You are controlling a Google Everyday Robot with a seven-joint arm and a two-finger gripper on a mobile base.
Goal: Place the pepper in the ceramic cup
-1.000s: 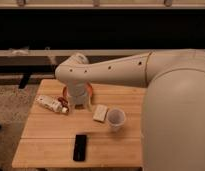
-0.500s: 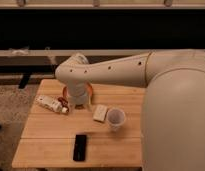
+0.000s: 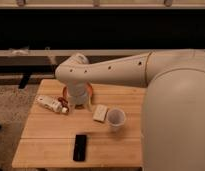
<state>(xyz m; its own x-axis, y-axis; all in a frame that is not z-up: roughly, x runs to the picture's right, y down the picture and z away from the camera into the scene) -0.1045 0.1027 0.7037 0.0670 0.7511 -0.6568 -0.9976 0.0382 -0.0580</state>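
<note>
Claw [image 3: 79, 99]: at the far left of the surface [image 3: 46, 137], at the end of the arm [image 3: 111, 70], well above the bowl [image 3: 71, 93]. It is partly spread, not pinching anything.
Pepper [image 3: 64, 103]: a small dark red spot just left of the bowl's near rim, beside the right end of the lying bottle [image 3: 51, 104]. It seems to rest on the surface, not in the claw.
Cup [image 3: 116, 118]: upright, mouth open, to the right and nearer than the bowl, well apart from the pepper.
Between them: a pale block [image 3: 100, 112] lies just left of the cup, on the straight line from pepper to cup.
Near edge: a black device [image 3: 80, 146], away from the route.
Step, as I judge it: the grasp is not yet secured and the carry to the cup not yet begun.
Risk, grasp: the pepper sits tight between bottle and bowl, so the claw coming down could knock either, or roll the pepper away.
Risk, carry: a low pass could shove the block into the cup and tip it.
Risk, release: the cup looks light with a small mouth, so an off-centre drop could bounce out or topple it.
</note>
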